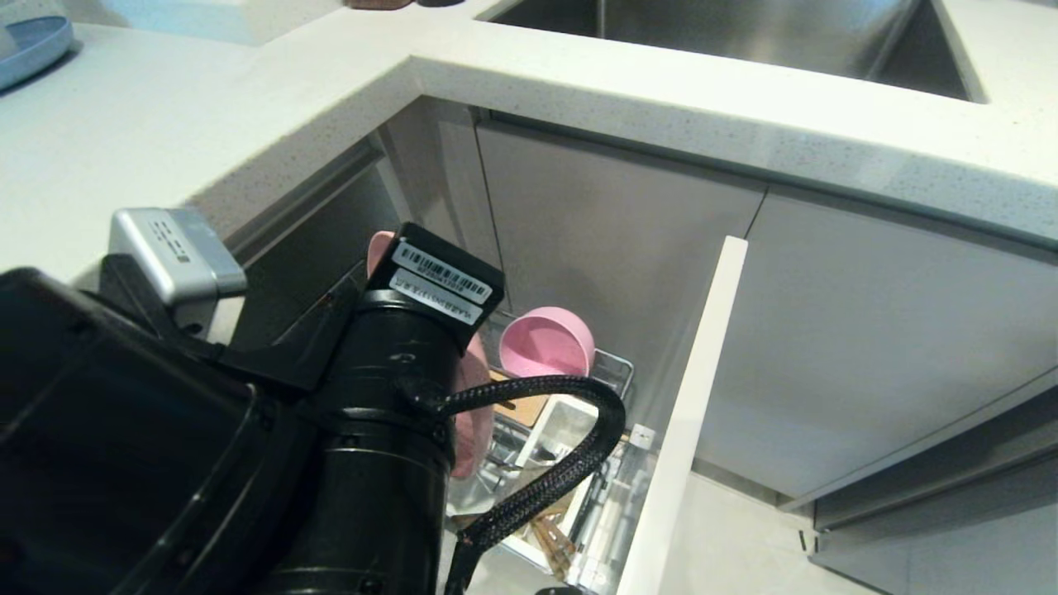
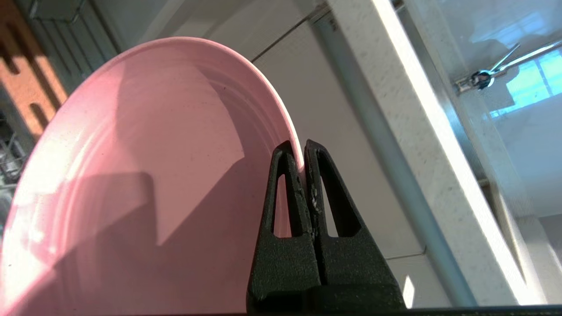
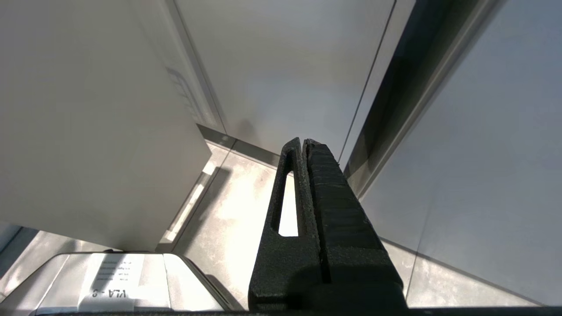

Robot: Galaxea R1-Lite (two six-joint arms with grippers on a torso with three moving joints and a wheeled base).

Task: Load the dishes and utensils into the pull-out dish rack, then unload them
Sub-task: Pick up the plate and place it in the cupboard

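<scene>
**Left gripper clamps pink plate on edge above the rack**

Black fingers (image 2: 303, 175) of the left gripper (image 2: 303, 151) fill the near part of the left wrist view, pressed together on the rim of the pink plate (image 2: 145, 175). That plate stands on its edge rather than flat: its broad face is turned sideways toward the wrist camera, and the rim arcs up and away from the pinch point. From the head view only slivers of it show past the left arm (image 1: 388, 397), one bit of rim peeking out above the wrist and another curve beside it lower down, so the disc runs roughly up and down there, held over the near end of the pull-out dish rack (image 1: 616, 372).

Farther back in the rack sits the pink bowl (image 1: 547, 343), tipped on its side with its mouth facing up and toward the head camera. Just in front of the bowl lies the slotted wooden board (image 1: 529, 409), and next to that the white utensil caddy (image 1: 570, 417). Light wooden chopsticks (image 1: 552, 541) lie low at the rack's near end. A white drawer front (image 1: 686, 413) runs along the rack's right side.

Around this, the pale countertop (image 1: 207, 116) wraps the corner, with a steel sink (image 1: 727, 33) set into it and a blue plate (image 1: 33, 49) at its far left edge.

Well apart, the right gripper (image 3: 305, 142) hangs beside cabinet panels, fingers closed together on nothing.
</scene>
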